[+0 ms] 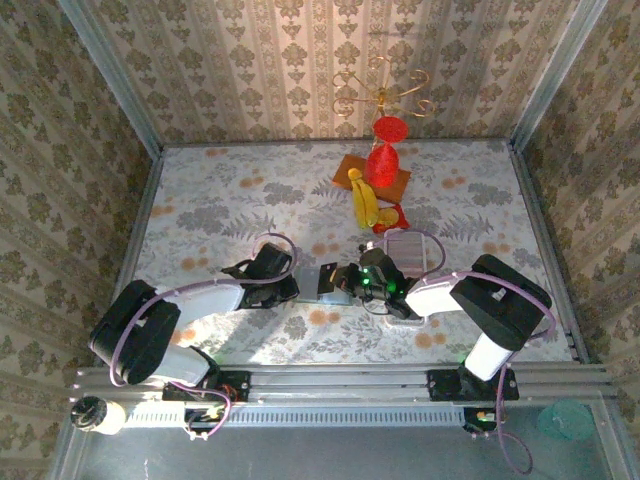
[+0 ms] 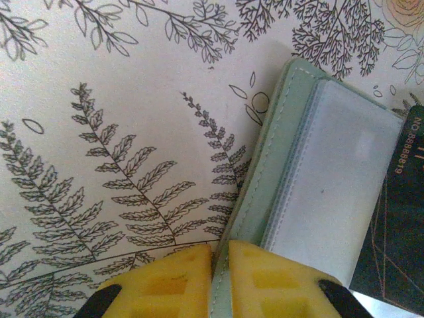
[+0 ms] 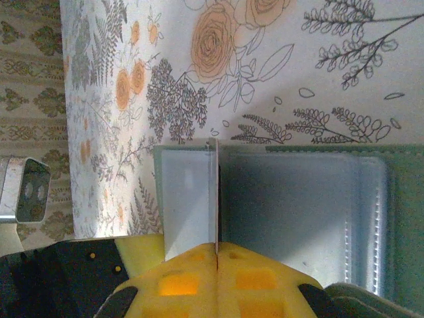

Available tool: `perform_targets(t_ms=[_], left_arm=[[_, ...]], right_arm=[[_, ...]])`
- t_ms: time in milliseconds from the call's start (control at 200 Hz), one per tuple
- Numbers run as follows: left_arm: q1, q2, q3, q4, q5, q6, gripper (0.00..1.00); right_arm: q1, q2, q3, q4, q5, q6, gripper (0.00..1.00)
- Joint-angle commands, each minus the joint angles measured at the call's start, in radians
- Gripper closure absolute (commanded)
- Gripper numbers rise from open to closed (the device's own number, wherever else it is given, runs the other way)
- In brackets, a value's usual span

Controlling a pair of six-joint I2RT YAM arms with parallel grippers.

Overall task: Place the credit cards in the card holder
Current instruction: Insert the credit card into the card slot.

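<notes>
Floral-print cloth table [image 1: 230, 200], damask-papered walls [image 1: 250, 60] on three sides.

My left gripper [image 2: 213, 265]: the yellow fingers are closed, pinching the near stitched edge of the sage-green soft card holder [image 2: 291, 146] with clear plastic sleeves. From that wrist the holder lies flat on the cloth. Its long axis runs away from my fingers, tilted a bit right.

My right gripper [image 3: 216, 255]: the fingers are pressed together on a thin dark credit card [image 3: 216, 192]. I see it edge-on, standing on edge, with its long axis pointing straight away from the fingers. It sits among the holder's clear sleeves; can't tell if it's inside a pocket. From the left wrist its dark face with a printed number shows at the holder's right side.

Top view: the holder sits between both grippers, mid-table toward the near edge. Just past my right arm is a long white rectangular tray [image 1: 410, 245]. Farther back are a yellow banana [image 1: 362, 200] and a red vase [image 1: 381, 160] by a brown wooden board [image 1: 398, 180].
</notes>
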Motion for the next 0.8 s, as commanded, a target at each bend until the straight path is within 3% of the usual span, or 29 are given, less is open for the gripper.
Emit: perform_targets(t_ms=[0, 210, 520, 795], left_arm=[[-0.011, 0.015, -0.031, 0.0, 0.016, -0.022, 0.86], [-0.016, 0.022, -0.032, 0.002, 0.01, -0.025, 0.86], [-0.018, 0.031, -0.034, 0.019, 0.003, -0.032, 0.86], [-0.018, 0.035, -0.035, 0.02, 0.007, -0.028, 0.87]], right_arm=[[0.01, 0.022, 0.023, -0.01, -0.024, 0.015, 1.0], [0.018, 0.015, 0.03, -0.061, -0.052, 0.012, 1.0], [0.027, -0.034, 0.014, -0.203, 0.007, 0.035, 1.0], [0.038, 0.028, 0.049, -0.165, -0.045, 0.029, 1.0]])
